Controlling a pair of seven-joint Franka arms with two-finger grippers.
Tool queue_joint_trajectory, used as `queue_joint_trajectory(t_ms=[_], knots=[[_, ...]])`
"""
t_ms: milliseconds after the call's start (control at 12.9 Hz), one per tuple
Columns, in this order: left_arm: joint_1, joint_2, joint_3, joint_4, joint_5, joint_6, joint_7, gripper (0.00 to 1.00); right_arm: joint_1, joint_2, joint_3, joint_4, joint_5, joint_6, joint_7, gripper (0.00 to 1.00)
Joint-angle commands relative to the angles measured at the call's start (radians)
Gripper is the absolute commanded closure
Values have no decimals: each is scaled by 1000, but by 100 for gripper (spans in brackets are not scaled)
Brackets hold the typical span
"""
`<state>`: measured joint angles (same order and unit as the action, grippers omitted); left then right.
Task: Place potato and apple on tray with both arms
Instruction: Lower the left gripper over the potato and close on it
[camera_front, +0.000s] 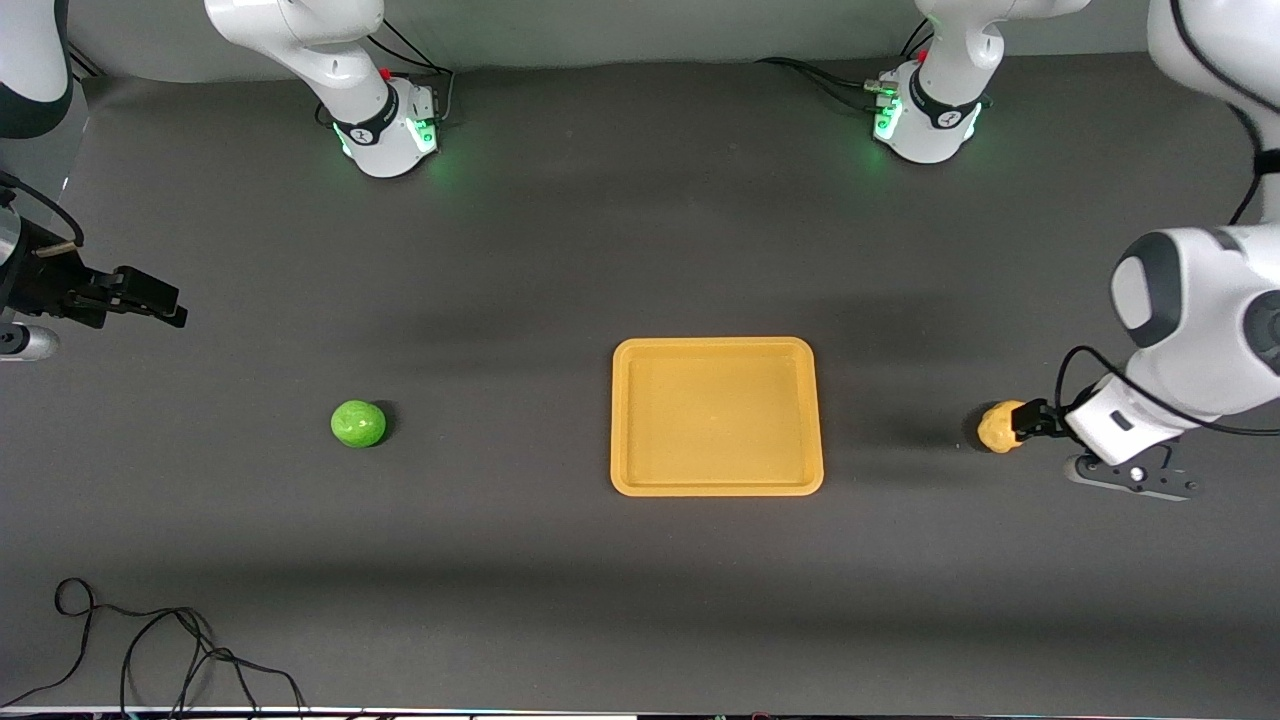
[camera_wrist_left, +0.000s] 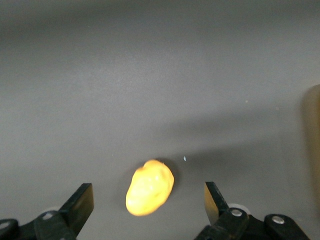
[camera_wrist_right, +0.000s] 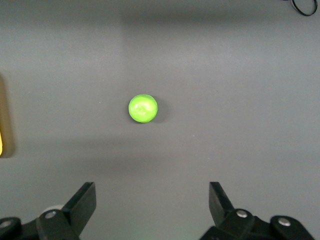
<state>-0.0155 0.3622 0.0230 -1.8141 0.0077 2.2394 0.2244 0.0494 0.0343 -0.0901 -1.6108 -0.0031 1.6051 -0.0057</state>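
Observation:
The potato (camera_front: 999, 427), a lumpy yellow piece, lies on the dark table toward the left arm's end. My left gripper (camera_front: 1030, 421) is open well above it. In the left wrist view the potato (camera_wrist_left: 150, 188) sits between the spread fingers of the left gripper (camera_wrist_left: 148, 194), with a gap on each side. The green apple (camera_front: 358, 423) rests toward the right arm's end. My right gripper (camera_front: 165, 304) hangs open and empty over that end of the table. The right wrist view shows the apple (camera_wrist_right: 143, 108) ahead of the right gripper (camera_wrist_right: 152, 194). The orange tray (camera_front: 716, 486) lies between the two fruits, with nothing on it.
A black cable (camera_front: 150, 640) lies coiled near the table's front edge at the right arm's end. The two arm bases (camera_front: 390, 130) (camera_front: 925, 120) stand along the table's back edge.

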Motion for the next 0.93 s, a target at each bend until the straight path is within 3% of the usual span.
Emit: queue_joint_trajectory(t_ms=[0, 466, 854], knots=[[8, 4, 5, -99, 3, 130, 68, 1, 7, -7, 0, -14, -1, -2, 26, 0], [48, 11, 5, -283, -11, 333, 116, 1, 7, -5, -5, -14, -1, -1, 24, 0], [48, 41, 3, -337, -31, 440, 116, 1, 6, -4, -8, -14, -1, -1, 23, 0]])
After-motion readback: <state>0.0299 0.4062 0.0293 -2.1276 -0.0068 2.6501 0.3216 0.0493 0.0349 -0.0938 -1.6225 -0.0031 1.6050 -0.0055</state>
